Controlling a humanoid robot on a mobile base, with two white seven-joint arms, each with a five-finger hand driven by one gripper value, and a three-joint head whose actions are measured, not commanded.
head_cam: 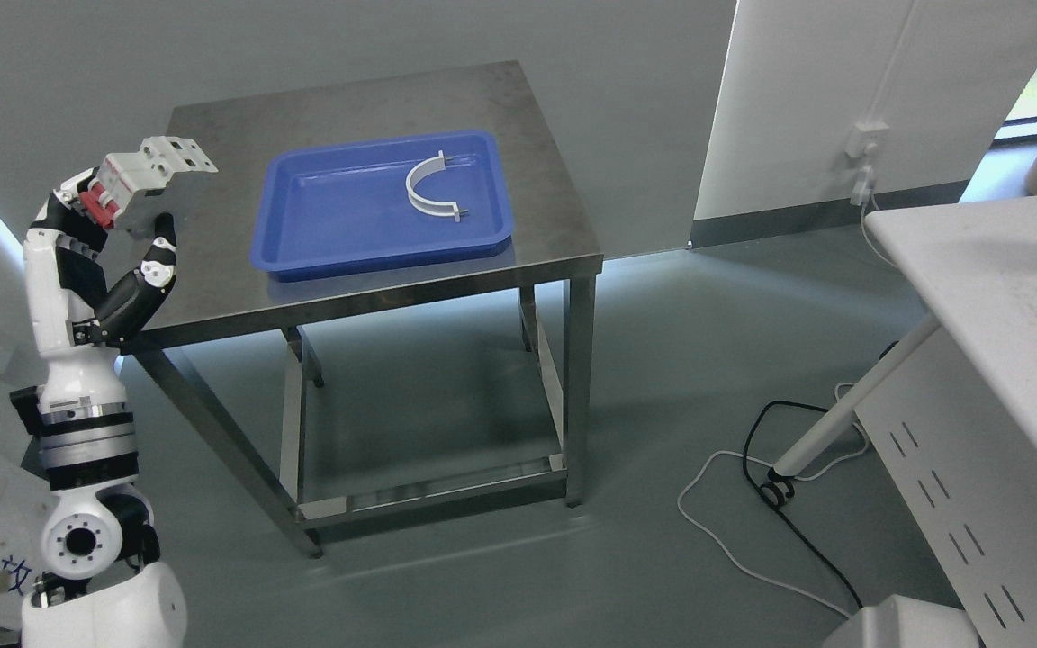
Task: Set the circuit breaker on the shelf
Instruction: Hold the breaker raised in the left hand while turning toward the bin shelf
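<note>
A steel table (374, 108) stands against the wall; a blue tray (338, 225) lies on its middle, nearer the front edge; a white curved clip (428, 186) rests in the tray's right half; the left hand (118, 229) is raised at the table's left edge, fingers closed around a white breaker (136, 180) with a red face, held above the table's left edge.

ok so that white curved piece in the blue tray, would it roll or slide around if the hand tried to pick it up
The white curved piece lies flat on its side, so rolling seems unlikely. It looks like thin, hard plastic, probably light and stiff, so it may skid across the smooth blue tray when nudged. Lying low against the tray, it could be awkward to get fingers under.
</note>
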